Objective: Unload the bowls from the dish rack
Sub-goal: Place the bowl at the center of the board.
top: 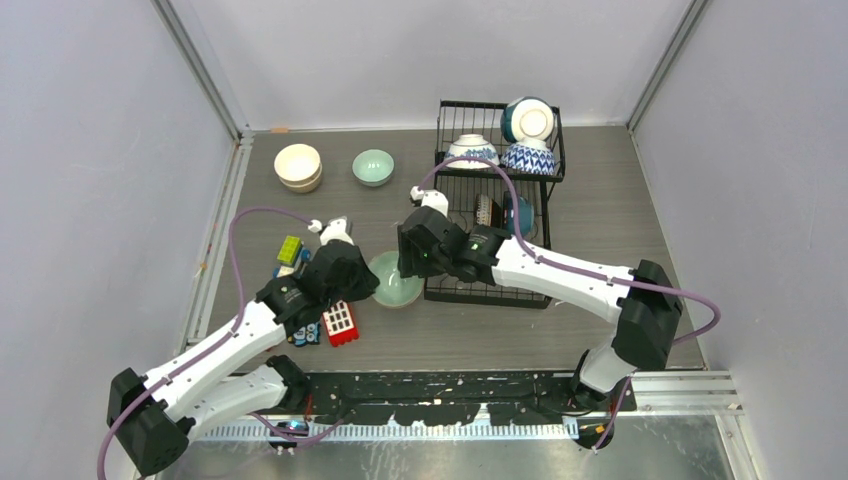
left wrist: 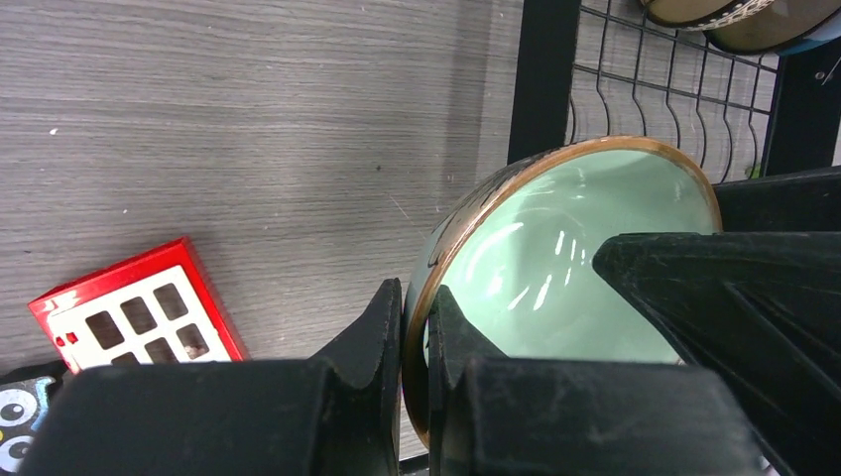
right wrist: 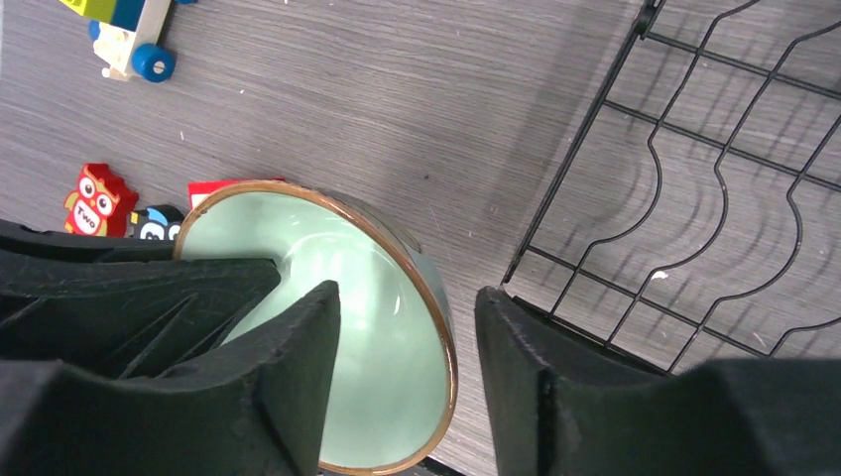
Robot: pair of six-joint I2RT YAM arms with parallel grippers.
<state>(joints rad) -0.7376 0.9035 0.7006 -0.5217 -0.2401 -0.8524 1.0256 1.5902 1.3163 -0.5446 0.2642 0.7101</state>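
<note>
A pale green bowl (top: 397,282) with a brown rim is held tilted in the air just left of the black dish rack (top: 545,205), by its front left corner. My left gripper (top: 368,283) is shut on the bowl's (left wrist: 555,248) near rim, one finger inside and one outside (left wrist: 415,297). My right gripper (right wrist: 407,297) stands open astride the opposite rim, with a gap on each side of it. Inside the rack's upper basket are two blue-and-white bowls (top: 470,150) and a dark teal one (top: 527,120) on its side. Two more bowls (top: 512,212) lean in the lower tier.
A cream stack of bowls (top: 298,166) and a pale green bowl (top: 372,167) stand at the back left. Toy blocks lie by the left arm: a red one (top: 340,322), a green-yellow one (top: 290,250) and blue ones (top: 307,333). The rack's wire edge (right wrist: 576,154) is close to my right fingers.
</note>
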